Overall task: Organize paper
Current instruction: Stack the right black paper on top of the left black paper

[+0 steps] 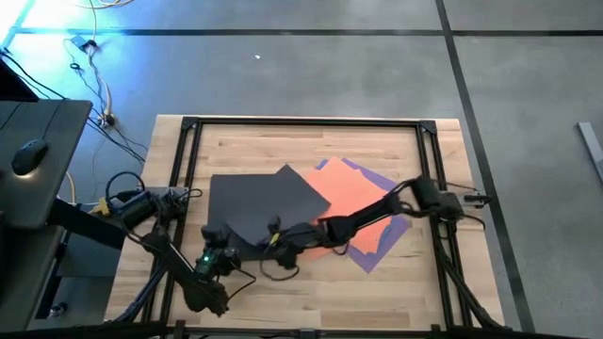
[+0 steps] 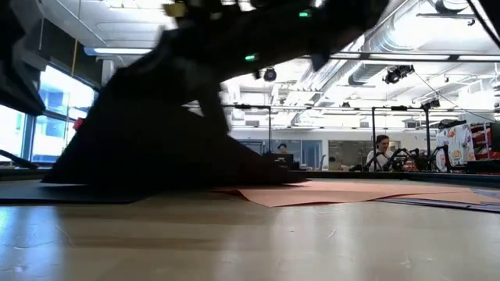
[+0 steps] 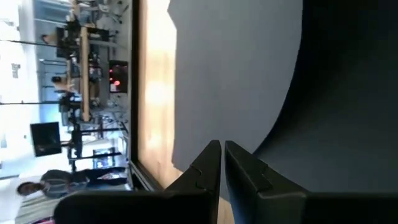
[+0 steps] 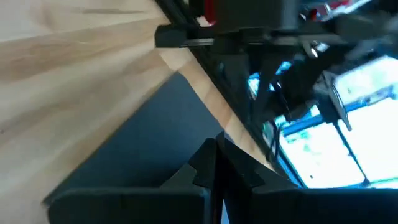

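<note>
STEP: I am lifting the dark grey sheet (image 1: 264, 202) at the surface (image 1: 283, 141) centre, over the orange sheet (image 1: 353, 202) | CLAWS: left claw (image 1: 219, 247) and right claw (image 1: 280, 237) are clamping shut on its 6 o'clock edge | NEXT: I judge both must be moving together, aligning it with the pile.

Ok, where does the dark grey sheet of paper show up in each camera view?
High view: the dark grey rectangular sheet of paper lies left of centre on the table, partly over the orange sheet.
Low view: dark shape at left, apparently lifted.
Left wrist view: fills most of the picture, curving.
Right wrist view: lower left, on the wood.
Shared landmark: the light wooden tabletop.
</note>
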`<state>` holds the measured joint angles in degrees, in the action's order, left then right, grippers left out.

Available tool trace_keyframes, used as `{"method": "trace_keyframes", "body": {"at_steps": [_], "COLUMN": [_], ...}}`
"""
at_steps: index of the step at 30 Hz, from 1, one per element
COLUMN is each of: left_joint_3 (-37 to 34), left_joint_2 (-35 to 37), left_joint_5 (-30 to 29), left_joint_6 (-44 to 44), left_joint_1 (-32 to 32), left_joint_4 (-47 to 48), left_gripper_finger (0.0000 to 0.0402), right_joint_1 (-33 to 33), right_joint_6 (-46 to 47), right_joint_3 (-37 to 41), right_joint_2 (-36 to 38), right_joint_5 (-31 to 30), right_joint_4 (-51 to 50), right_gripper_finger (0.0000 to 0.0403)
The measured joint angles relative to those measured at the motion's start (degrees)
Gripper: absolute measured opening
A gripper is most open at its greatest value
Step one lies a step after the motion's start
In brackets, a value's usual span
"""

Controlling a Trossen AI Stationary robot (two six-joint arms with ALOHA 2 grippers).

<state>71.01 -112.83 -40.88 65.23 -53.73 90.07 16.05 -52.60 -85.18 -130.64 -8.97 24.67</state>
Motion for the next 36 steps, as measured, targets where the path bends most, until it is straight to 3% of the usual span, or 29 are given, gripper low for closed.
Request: {"method": "trace_keyframes", "body": {"at_steps": [6,12,16,20,25,31,36], "left_joint_3": [4.13,4.8,4.79,4.78,4.74,4.74,5.2], "left_joint_2": [1.04,2.66,2.86,2.86,2.86,2.96,4.39], "left_joint_5": [2.8,2.95,3.1,3.18,3.47,4.63,4.98], "left_joint_6": [-4.23,-0.02,2.85,6.65,13.63,18.68,18.66], "left_joint_1": [-2.26,-4.31,-5.09,-5.23,-4.91,-3.88,-3.61], "left_joint_4": [-0.08,-0.03,-0.03,-0.08,-0.05,-0.06,-0.06], "left_gripper_finger": [0.0,0.0,0.0,0.0,0.0,0.0,0.0], "right_joint_1": [3.2,7.9,9.42,9.23,7.85,5.45,3.16], "right_joint_6": [-0.19,4.07,3.86,0.87,-8.18,-20.0,-15.47], "right_joint_3": [-11.57,-13.65,-13.65,-13.34,-13.39,-13.26,-13.32], "right_joint_2": [-6.85,-6.1,-5.43,-4.94,-5.28,-5.74,-5.62], "right_joint_5": [6.59,8.39,2.95,-5.27,-10.11,-17.99,-10.78], "right_joint_4": [-9.78,-26.53,-39.46,-46.0,-43.68,-30.59,-27.18], "right_gripper_finger": [0.0,0.0,0.0,0.0,0.0,0.0,0.0]}}
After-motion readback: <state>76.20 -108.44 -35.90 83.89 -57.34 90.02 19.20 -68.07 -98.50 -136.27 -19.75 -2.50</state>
